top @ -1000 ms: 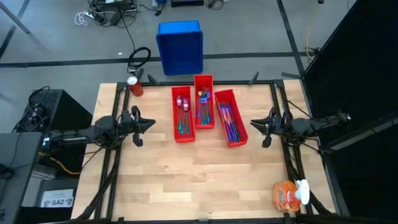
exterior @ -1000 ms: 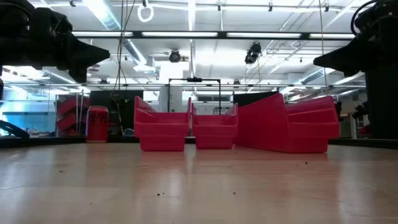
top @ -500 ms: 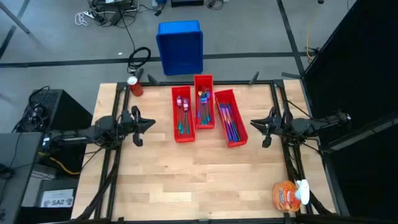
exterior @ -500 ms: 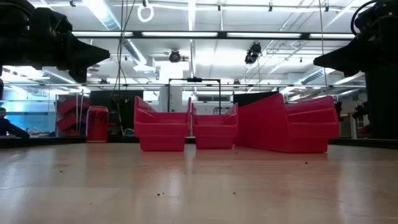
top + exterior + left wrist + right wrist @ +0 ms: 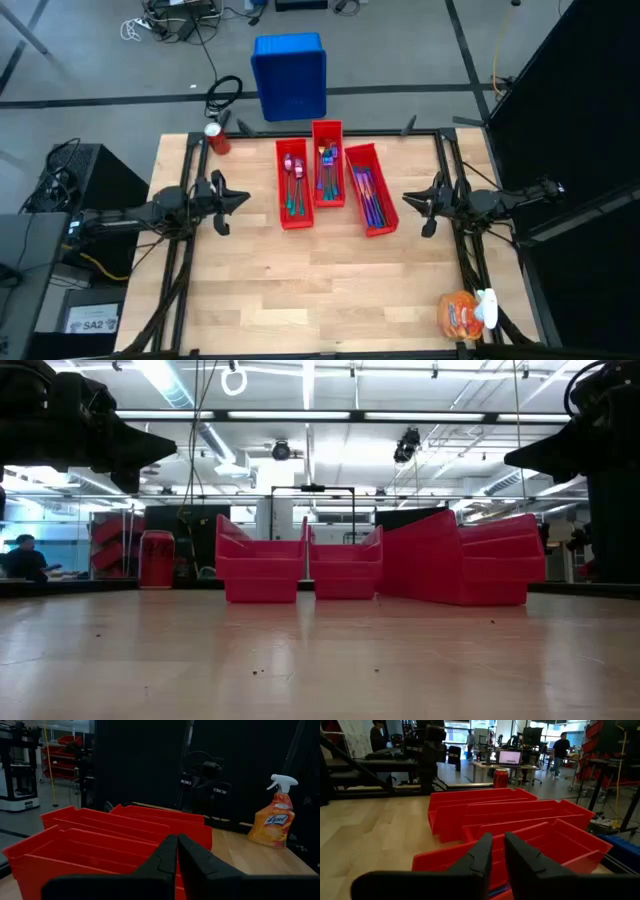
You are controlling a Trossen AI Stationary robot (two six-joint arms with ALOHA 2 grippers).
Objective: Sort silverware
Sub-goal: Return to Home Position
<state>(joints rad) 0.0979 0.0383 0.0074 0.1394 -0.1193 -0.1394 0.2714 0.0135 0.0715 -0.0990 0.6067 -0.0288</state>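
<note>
Three long red bins stand side by side at the table's far middle: left [image 5: 292, 186], middle [image 5: 328, 163], right [image 5: 372, 190]. The silverware lies inside them, shimmering blue, purple and pink: in the left bin [image 5: 293, 188], the middle bin [image 5: 327, 172] and the right bin [image 5: 366, 198]. My left gripper [image 5: 243, 198] hovers shut to the left of the bins, pointing at them; its fingers [image 5: 170, 852] meet in the left wrist view. My right gripper [image 5: 406, 199] hovers to their right, also pointing at them, its fingers [image 5: 482, 847] almost together. Neither holds anything.
A red can [image 5: 217, 139] stands at the table's far left corner and an orange spray bottle [image 5: 467, 312] at its near right corner. A blue bin [image 5: 290, 76] sits on the floor beyond the far edge. The near half of the wooden table [image 5: 310, 290] is bare.
</note>
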